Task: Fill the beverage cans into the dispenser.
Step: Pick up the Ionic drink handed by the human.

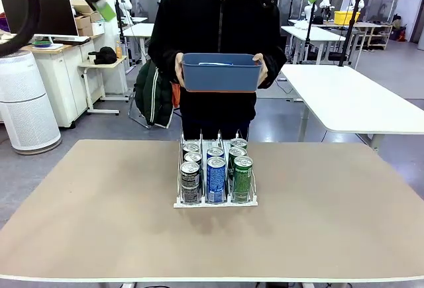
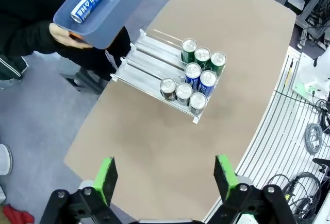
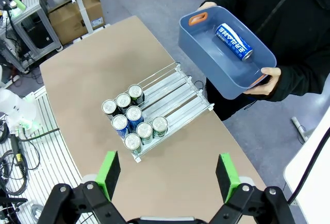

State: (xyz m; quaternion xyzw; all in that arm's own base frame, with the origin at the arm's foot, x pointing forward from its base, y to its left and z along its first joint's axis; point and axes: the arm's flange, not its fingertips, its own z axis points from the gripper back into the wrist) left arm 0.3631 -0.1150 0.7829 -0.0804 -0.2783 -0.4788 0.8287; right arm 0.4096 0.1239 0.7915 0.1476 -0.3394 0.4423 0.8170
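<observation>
The white dispenser [image 1: 180,202] stands at the middle of the table with several beverage cans [image 1: 216,179] upright at its near end: black-and-silver in the left lane, blue in the middle, green in the right. Its far end [image 2: 147,59] is bare, as the right wrist view also shows on the dispenser [image 3: 175,92]. One more blue can [image 3: 234,41] lies on its side in a blue bin [image 1: 220,73] held by the person. My left gripper [image 2: 166,177] and my right gripper [image 3: 168,174] hang open high above the table, holding nothing.
The person stands at the far edge of the table, both hands on the bin, one hand [image 3: 270,77] at its rim. The tan tabletop [image 1: 99,208] is bare around the dispenser. White tables [image 1: 351,96] and an air purifier [image 1: 26,102] stand beyond.
</observation>
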